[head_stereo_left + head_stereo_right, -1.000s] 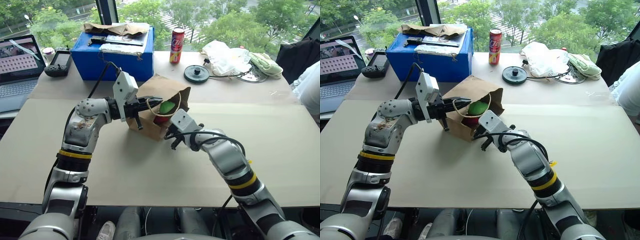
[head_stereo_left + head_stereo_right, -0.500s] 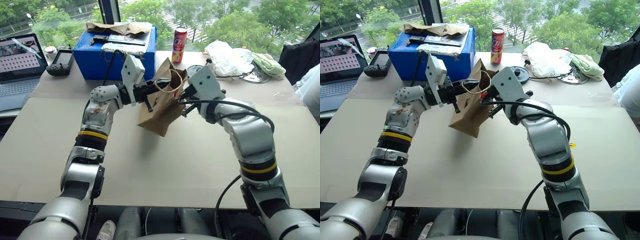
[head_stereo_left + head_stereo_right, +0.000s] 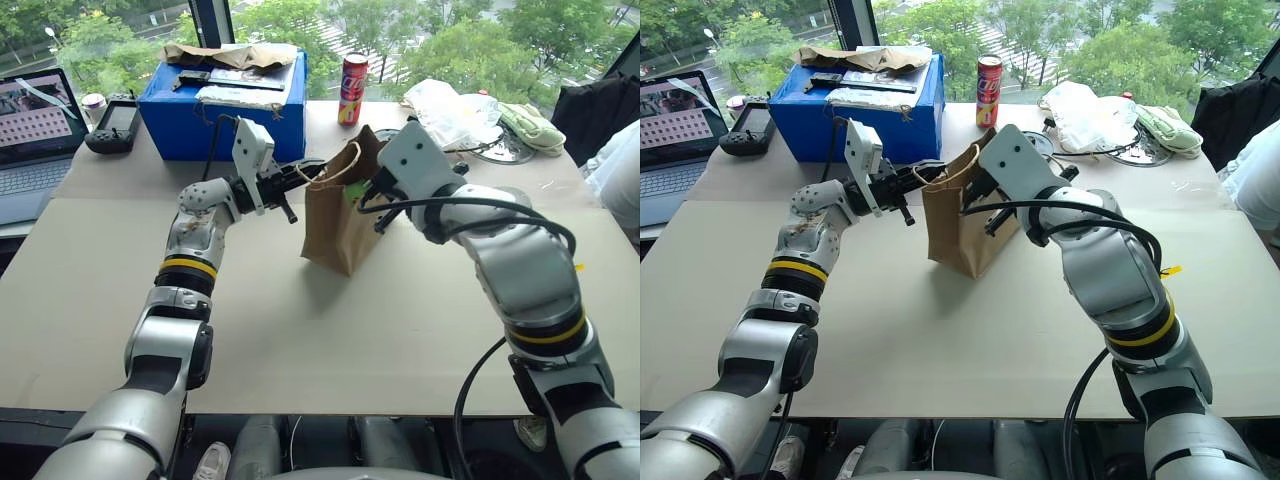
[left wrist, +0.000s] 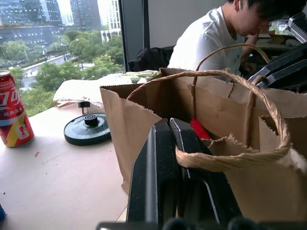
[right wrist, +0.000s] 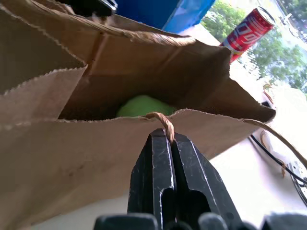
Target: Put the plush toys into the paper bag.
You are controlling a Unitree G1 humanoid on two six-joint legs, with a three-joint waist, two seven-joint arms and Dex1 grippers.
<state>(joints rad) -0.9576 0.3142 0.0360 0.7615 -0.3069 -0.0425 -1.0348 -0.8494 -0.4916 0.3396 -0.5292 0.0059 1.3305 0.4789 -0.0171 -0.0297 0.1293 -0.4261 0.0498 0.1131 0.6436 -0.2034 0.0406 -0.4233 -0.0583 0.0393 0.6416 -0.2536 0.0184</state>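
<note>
bag upright, both toys look loaded

bag (image 3: 340, 215) stands at table (image 3: 300, 330) centre, just toward 4 o'clock of the blue box (image 3: 220, 100), with the red can (image 3: 352, 76) beyond it at 12 o'clock. it rests on its base corner with the mouth up; long axis near vertical, top tipped a little toward 1 o'clock in the head views. mouth faces up and is held spread.

left gripper (image 3: 305, 172), coming in from 9 o'clock, is clenched on one twine handle (image 4: 230, 160); in the left wrist view its fingers (image 4: 165, 172) are pressed together and the loop lies across them at the rim. right gripper (image 5: 165, 143), coming in from 3 o'clock, is clenched on the opposite rim where the other handle (image 5: 163, 122) meets the paper.

contents: green toy (image 5: 141, 105) sits low inside, seen over the rim in the right wrist view. a red strip (image 4: 199, 130) shows inside in the left wrist view, likely the chili toy; too little shows to tell how it lies. no toy lies loose on the table.

judgement: loading looks done, both toys inside. what is left, if anything, is to settle the bag flat on its base and let go of both sides. risk: bag tips if one side is freed first.
</note>
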